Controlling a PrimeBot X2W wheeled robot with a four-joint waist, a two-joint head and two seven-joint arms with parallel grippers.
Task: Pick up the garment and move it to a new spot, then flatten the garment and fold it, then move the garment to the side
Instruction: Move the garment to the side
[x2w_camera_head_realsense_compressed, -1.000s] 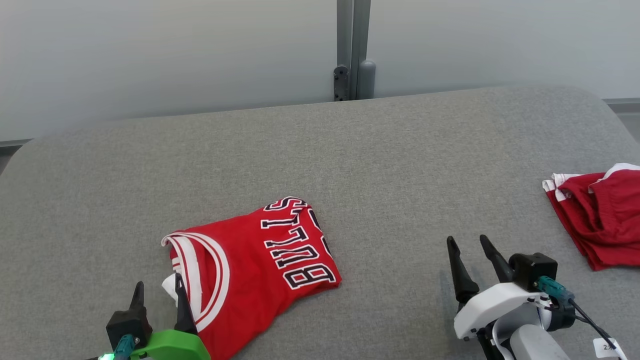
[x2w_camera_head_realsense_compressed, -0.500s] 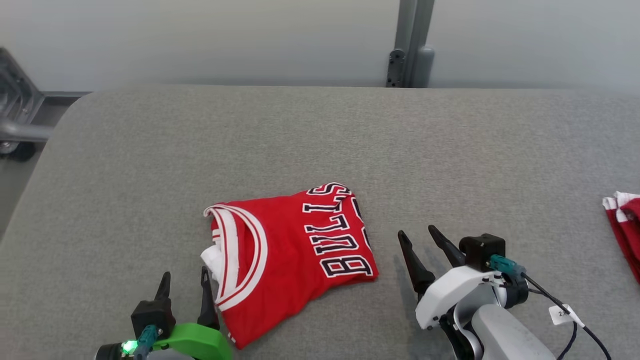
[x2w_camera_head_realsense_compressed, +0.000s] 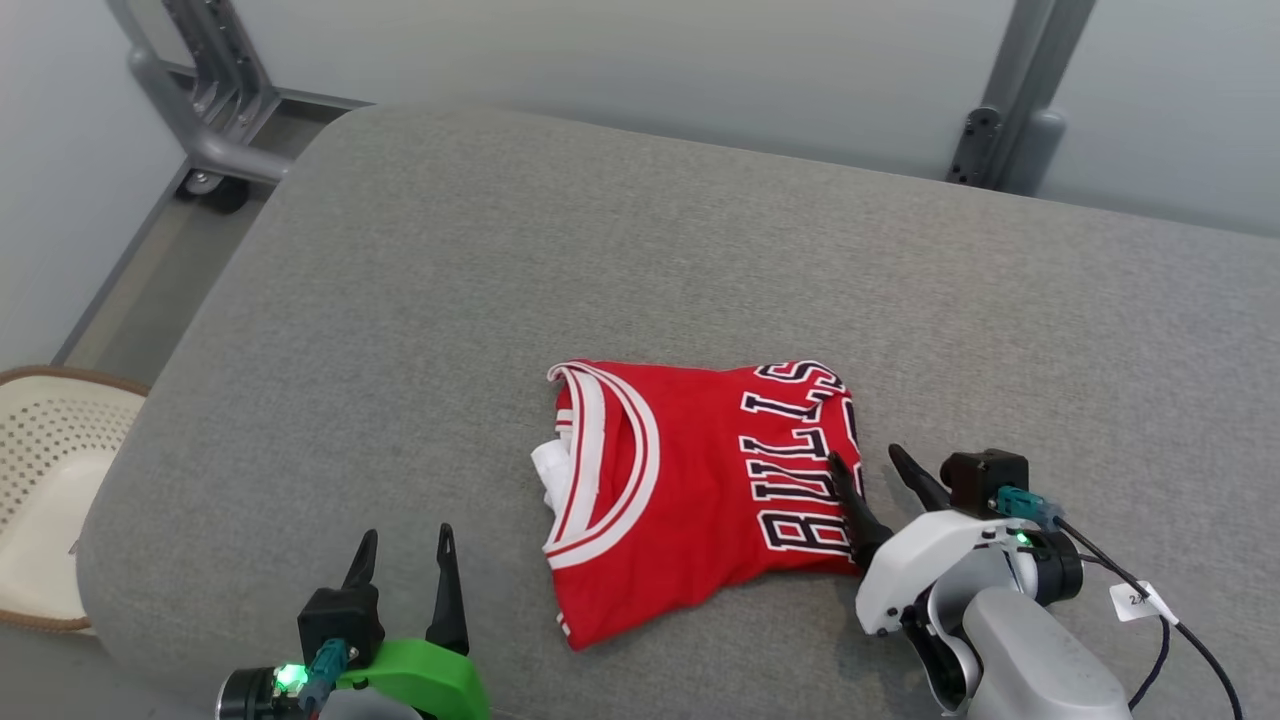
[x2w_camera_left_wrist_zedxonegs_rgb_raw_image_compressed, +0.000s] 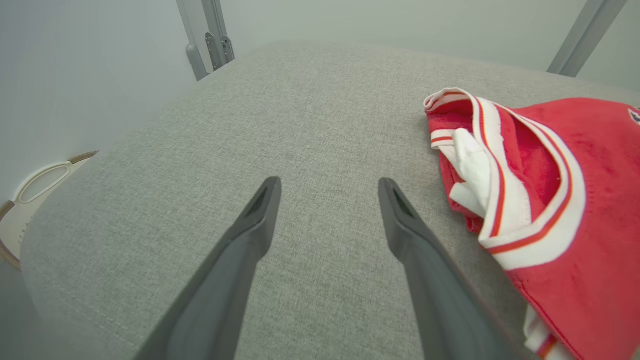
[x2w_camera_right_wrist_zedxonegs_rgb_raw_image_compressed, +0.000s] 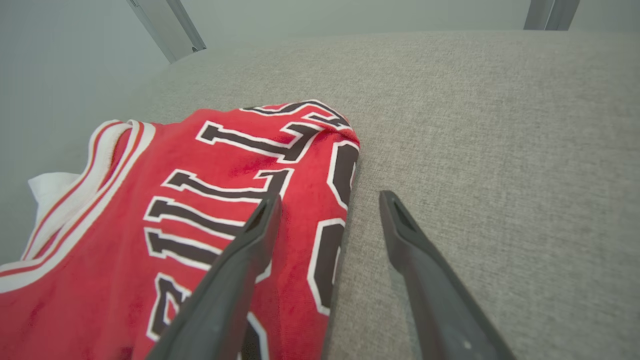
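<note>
The garment, a folded red jersey with white trim and black lettering, lies on the grey padded table. My right gripper is open at its right edge. In the right wrist view the right gripper straddles that edge, one finger over the garment and the other over bare grey fabric. My left gripper is open near the table's front, left of the collar and apart from it. The left wrist view shows the left gripper over bare table, with the garment to its right.
A cream perforated basket stands on the floor off the table's left edge, and the basket also appears in the left wrist view. A metal frame on a wheel stands at the back left. A grey post rises behind the table.
The head camera has turned left, so the picture shifted right and the red clothes at the right left view. My right gripper has reached the jersey's right edge; my left has drawn away from the collar.
</note>
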